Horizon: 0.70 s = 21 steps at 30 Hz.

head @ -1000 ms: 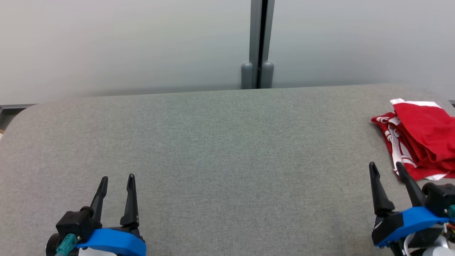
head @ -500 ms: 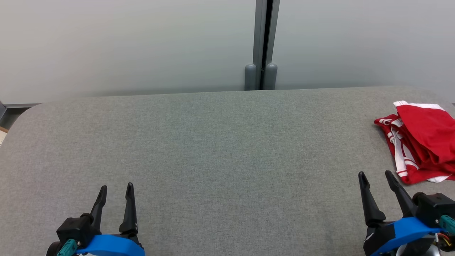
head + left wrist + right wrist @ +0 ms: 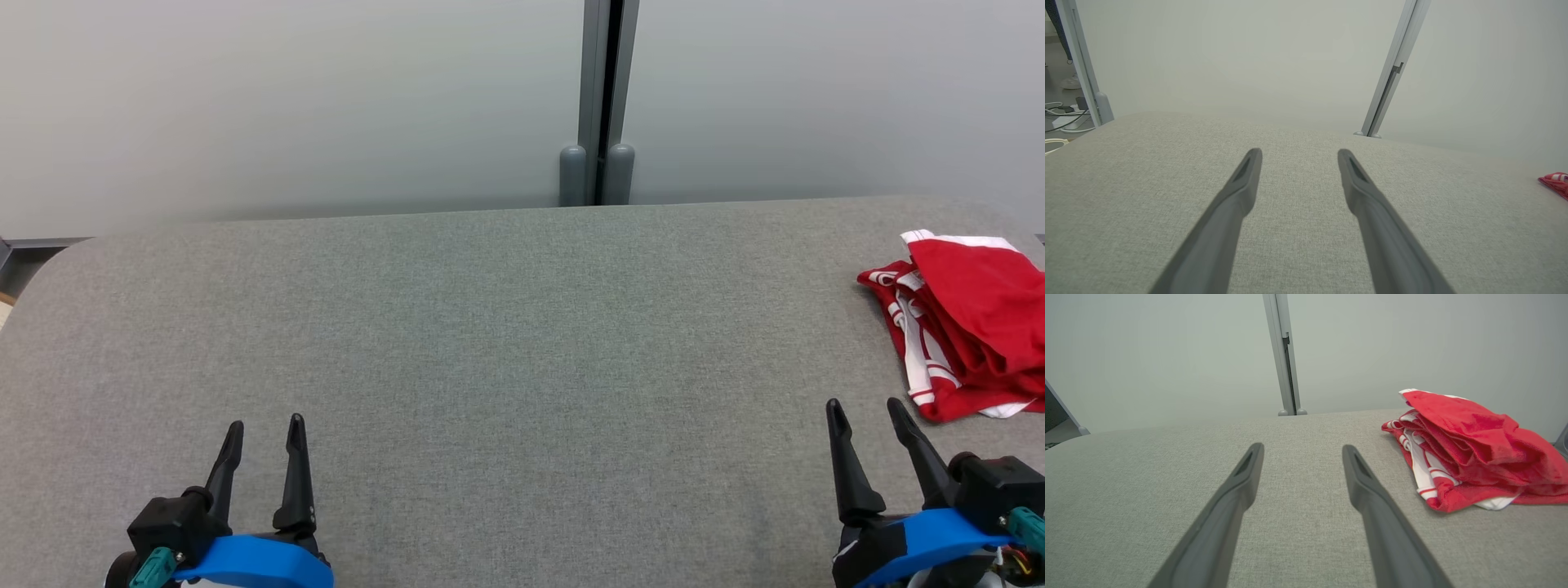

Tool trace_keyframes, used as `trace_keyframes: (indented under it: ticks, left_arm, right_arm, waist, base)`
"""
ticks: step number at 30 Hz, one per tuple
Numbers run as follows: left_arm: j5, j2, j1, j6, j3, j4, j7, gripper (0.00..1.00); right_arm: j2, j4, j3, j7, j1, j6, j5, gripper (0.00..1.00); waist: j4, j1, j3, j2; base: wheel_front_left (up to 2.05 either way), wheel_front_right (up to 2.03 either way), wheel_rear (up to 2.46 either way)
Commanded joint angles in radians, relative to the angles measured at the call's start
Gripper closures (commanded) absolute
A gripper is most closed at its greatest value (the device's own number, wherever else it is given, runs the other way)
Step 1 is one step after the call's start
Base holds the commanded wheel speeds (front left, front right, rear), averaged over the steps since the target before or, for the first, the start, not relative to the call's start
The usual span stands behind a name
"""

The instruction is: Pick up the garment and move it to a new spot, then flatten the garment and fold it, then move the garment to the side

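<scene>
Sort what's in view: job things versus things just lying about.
Job:
red garment, bunched at the table's right end
left tool, open
right tool, open
grey table

Lying about:
partition post behind the table
floor cables

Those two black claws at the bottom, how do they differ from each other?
The right gripper sits just short of the red garment; the left gripper is far across the grey table from it. The right gripper leans leftward in the head view; the left gripper points nearly straight up. Both are open and empty.
</scene>
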Motion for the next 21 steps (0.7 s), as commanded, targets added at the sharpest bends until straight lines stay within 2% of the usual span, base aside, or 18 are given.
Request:
trace_keyframes:
  ticks: [1, 19, 20, 21]
  left_arm:
    - [0.005, 0.0, -0.002, -0.004, 0.005, -0.004, -0.004, 0.0]
    - [0.011, -0.003, -0.005, -0.016, 0.023, 0.002, -0.004, 0.0]
    - [0.009, -0.007, 0.0, -0.013, 0.019, 0.002, 0.0, 1.0]
    - [0.008, -0.008, 0.0, -0.013, 0.019, 0.005, 0.001, 1.0]
  right_arm:
    - [0.003, 0.004, -0.001, -0.007, -0.003, 0.001, -0.001, 0.0]
    - [0.007, 0.033, 0.013, -0.029, -0.016, 0.001, -0.007, 0.0]
    - [0.004, 0.032, 0.013, -0.028, -0.006, 0.0, -0.009, 1.0]
    - [0.004, 0.035, 0.013, -0.028, -0.006, 0.0, -0.007, 1.0]
  waist:
    - [0.001, 0.0, -0.001, 0.0]
    - [0.007, 0.0, 0.01, 0.0]
    - [0.007, 0.0, 0.01, 0.0]
    - [0.007, 0.0, 0.01, 0.0]
  base:
    - [0.0, 0.0, 0.0]
    - [0.0, 0.0, 0.0]
    - [0.0, 0.0, 0.0]
    - [0.0, 0.0, 0.0]
